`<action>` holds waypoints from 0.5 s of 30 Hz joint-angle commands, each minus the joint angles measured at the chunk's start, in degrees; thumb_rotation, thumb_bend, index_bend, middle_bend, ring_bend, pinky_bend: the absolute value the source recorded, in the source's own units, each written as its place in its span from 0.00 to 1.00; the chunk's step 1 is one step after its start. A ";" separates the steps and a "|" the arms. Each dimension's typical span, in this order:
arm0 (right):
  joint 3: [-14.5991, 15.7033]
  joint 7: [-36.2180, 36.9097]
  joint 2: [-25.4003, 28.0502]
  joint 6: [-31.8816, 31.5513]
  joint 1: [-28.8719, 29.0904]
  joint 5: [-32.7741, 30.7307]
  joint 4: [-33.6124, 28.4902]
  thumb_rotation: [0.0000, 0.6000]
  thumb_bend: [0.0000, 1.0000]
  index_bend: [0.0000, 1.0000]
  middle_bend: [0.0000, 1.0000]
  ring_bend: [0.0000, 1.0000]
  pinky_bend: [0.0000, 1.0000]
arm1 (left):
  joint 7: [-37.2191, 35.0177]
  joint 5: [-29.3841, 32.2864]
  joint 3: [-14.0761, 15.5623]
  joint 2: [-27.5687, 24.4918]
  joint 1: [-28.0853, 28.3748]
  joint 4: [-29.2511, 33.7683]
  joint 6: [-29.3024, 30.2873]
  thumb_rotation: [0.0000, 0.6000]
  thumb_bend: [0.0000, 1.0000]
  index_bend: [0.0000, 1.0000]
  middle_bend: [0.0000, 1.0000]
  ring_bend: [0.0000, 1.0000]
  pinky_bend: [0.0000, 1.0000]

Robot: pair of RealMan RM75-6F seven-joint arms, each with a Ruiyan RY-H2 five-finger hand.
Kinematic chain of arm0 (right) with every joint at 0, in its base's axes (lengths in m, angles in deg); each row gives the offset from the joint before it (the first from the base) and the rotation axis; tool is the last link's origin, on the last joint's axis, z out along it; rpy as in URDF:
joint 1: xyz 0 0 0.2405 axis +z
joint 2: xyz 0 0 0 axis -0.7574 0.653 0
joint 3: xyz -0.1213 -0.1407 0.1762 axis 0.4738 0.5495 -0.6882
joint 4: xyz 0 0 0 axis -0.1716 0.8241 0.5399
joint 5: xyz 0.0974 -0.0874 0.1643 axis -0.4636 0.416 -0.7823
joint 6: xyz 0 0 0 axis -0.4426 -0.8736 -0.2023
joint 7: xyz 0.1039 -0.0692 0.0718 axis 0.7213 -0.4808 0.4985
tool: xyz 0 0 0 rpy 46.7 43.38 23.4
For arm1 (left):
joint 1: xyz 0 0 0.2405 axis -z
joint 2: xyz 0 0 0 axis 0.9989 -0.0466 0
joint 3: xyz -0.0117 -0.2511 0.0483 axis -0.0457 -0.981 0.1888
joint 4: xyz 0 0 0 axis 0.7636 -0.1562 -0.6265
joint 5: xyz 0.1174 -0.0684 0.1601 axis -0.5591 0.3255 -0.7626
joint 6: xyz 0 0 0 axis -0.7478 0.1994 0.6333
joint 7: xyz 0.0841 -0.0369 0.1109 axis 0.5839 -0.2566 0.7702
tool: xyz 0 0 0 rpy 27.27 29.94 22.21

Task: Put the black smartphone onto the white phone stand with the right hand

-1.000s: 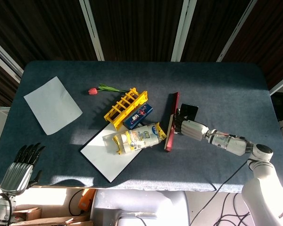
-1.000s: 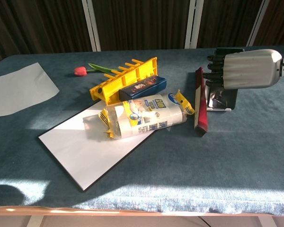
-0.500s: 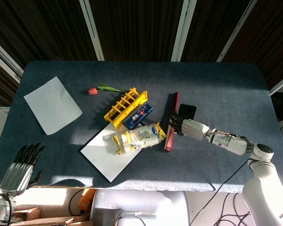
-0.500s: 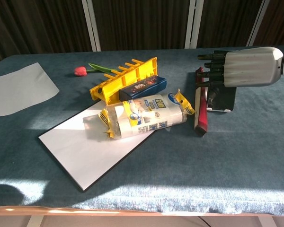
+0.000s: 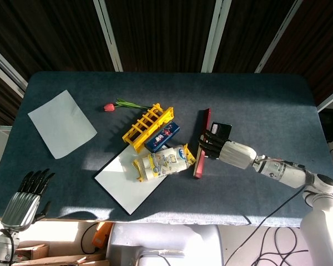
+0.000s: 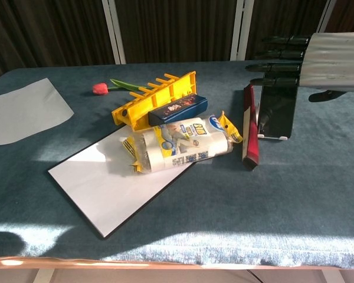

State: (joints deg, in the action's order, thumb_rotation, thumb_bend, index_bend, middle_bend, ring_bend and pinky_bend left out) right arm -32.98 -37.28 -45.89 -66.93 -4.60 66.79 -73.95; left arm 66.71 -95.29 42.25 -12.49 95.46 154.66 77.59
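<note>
Flat black smartphone (image 6: 276, 112) leans on the small white phone stand (image 6: 274, 137), whose lip shows under its lower edge, on the blue carpeted worktop (image 6: 224, 218). Right hand (image 6: 318, 54) hovers above the phone's top end, fingers (image 6: 277, 66) straight, slightly apart, holding nothing; contact looks nil in chest view, though head view can't confirm. Long dark red book-like slab (image 6: 248, 127) stands on edge just left of the phone. Left hand (image 5: 23, 195) sits off the worktop's near left corner, fingers spread, empty.
</note>
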 commanded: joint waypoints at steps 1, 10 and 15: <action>-7.15 0.90 3.77 -9.14 -6.87 -7.46 -14.90 0.99 0.30 0.00 0.03 0.02 0.00 | -0.55 -0.32 0.04 -0.12 -0.22 -0.05 0.54 1.00 0.40 0.00 0.00 0.00 0.00; -10.45 -29.07 24.32 -3.29 -24.48 -31.70 -76.55 1.00 0.30 0.00 0.00 0.00 0.00 | -1.83 -0.97 0.04 -0.52 -0.86 -0.16 2.15 1.00 0.40 0.00 0.00 0.00 0.00; -13.07 -20.36 25.03 -7.58 -32.12 -39.29 -81.91 1.00 0.30 0.00 0.00 0.00 0.00 | -2.41 -0.97 -0.34 -0.63 -1.18 -0.43 3.15 1.00 0.40 0.00 0.00 0.00 0.00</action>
State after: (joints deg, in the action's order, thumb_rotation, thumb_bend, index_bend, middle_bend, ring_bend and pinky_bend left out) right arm -41.98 -55.88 -28.36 -72.57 -25.09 40.66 -141.25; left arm 64.32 -96.27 41.93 -13.11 94.29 154.25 80.71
